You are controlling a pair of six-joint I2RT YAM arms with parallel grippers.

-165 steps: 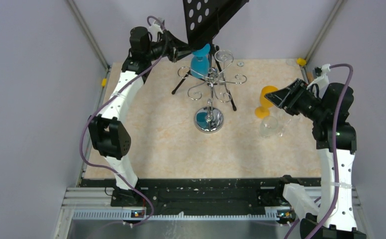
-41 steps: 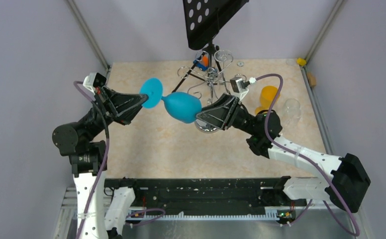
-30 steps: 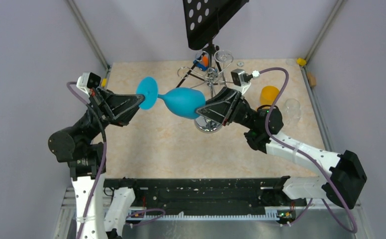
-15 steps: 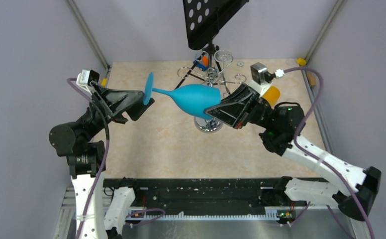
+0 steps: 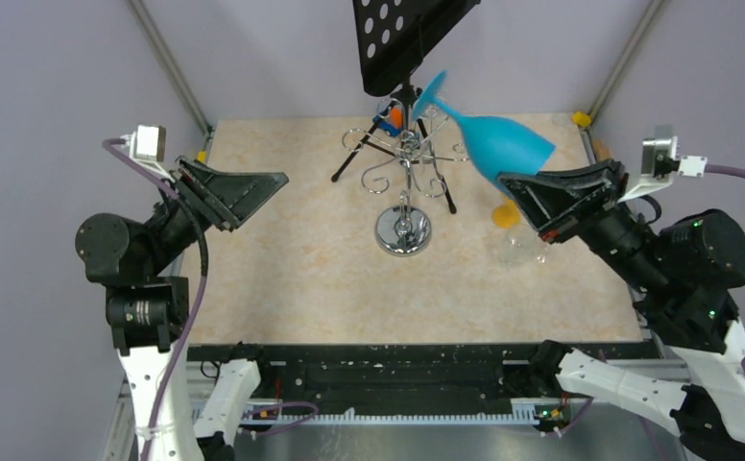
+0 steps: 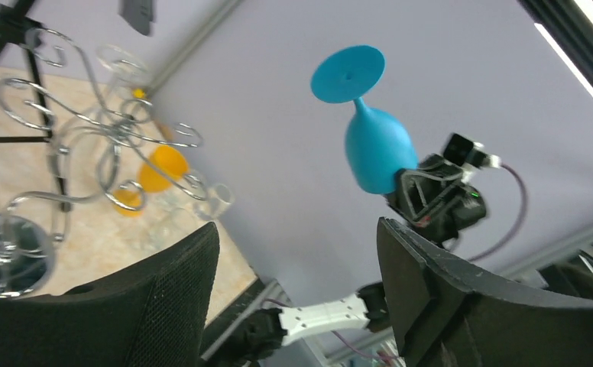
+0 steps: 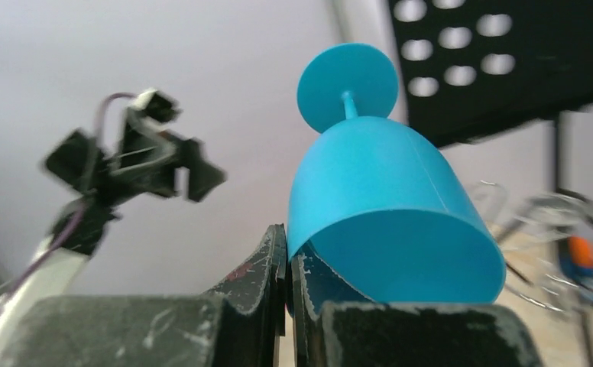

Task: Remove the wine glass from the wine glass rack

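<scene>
Item: blue plastic wine glass (image 5: 498,142), off the shiny chrome wire rack (image 5: 408,158), held aloft to its right and tilted, with its foot toward the far black perforated plate (image 5: 397,34). Right gripper (image 7: 287,264): closed tight on the bowl's rim, one finger inside, one outside. Left gripper (image 6: 293,245): spread wide, holding nothing, at left. Hazards: the thin rim pinch may let the glass pivot or slip; lowering it may knock the orange glass (image 5: 505,213) and clear glass (image 5: 522,248) beneath.
</scene>
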